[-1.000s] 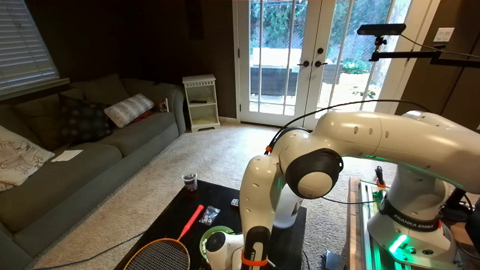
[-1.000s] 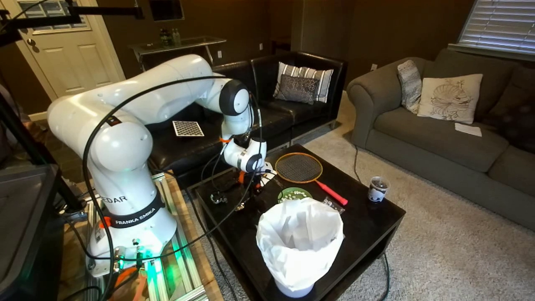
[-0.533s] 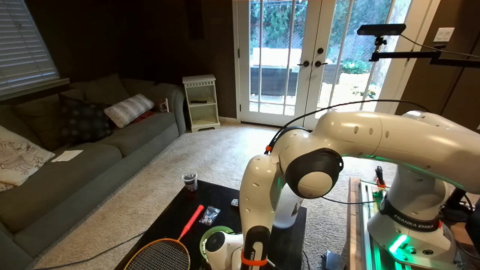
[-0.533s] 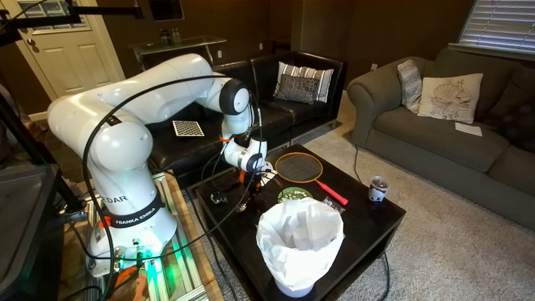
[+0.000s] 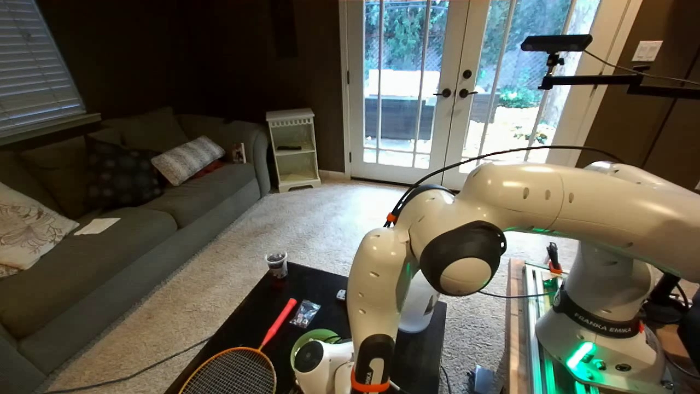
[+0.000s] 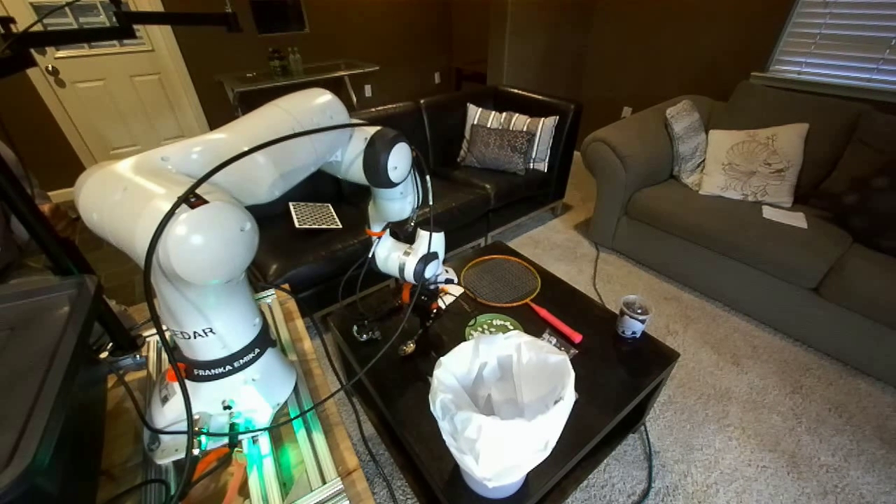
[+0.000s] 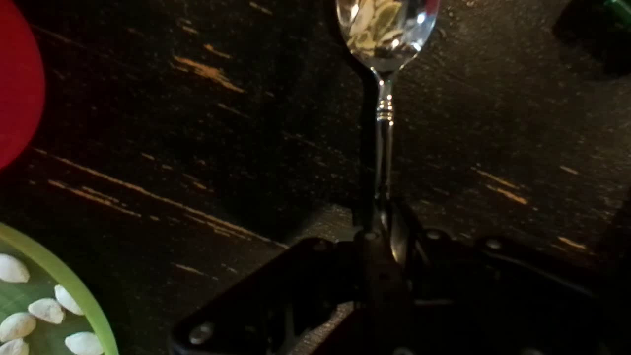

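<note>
My gripper (image 7: 384, 217) is shut on the handle of a silver spoon (image 7: 384, 128) in the wrist view. The spoon's bowl points away from the jaws and holds several pale and greenish seeds (image 7: 377, 24). I cannot tell how high the spoon is above the dark table. In an exterior view the spoon's bowl (image 6: 407, 347) shows below the gripper, which is dark and partly hidden by a cable. A green dish with white seeds lies beside the gripper; its rim (image 7: 74, 291) shows at the lower left of the wrist view.
A rounded red thing (image 7: 17, 84) is cut off at the wrist view's left. A white-bagged bin (image 6: 500, 420), a racket (image 6: 500, 280), a cup (image 6: 632, 318), a small clear packet (image 5: 305, 313) and a metallic object (image 6: 365, 331) are on the dark table (image 6: 609, 378). Cables hang around the arm.
The arm has shifted slightly, its wrist a little to the left in both exterior views. The spoon's bowl has moved slightly right in an exterior view. The grip stays similar.
</note>
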Controlling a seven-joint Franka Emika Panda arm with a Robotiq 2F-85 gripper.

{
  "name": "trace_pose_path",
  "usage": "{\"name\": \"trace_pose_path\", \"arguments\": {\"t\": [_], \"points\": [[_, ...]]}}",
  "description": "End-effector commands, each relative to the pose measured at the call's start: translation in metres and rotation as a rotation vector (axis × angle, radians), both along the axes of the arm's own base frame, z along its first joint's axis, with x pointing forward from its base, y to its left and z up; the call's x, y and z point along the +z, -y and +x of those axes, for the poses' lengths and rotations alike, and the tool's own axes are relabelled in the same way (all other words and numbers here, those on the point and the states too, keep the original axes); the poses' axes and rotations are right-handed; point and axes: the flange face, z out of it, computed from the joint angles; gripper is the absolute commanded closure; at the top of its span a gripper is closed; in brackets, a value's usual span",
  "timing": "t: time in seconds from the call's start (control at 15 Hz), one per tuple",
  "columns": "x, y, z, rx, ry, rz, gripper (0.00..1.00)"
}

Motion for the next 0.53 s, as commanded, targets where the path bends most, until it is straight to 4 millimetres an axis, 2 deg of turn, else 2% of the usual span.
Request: {"name": "trace_pose_path", "arguments": {"t": [0.0, 0.33, 0.47], "points": [[0.017, -0.013, 0.010, 0.047, 0.018, -0.044, 0.97], [0.041, -0.014, 0.029, 0.101, 0.049, -0.075, 0.97], [0.044, -0.012, 0.035, 0.112, 0.043, -0.078, 0.97]]}}
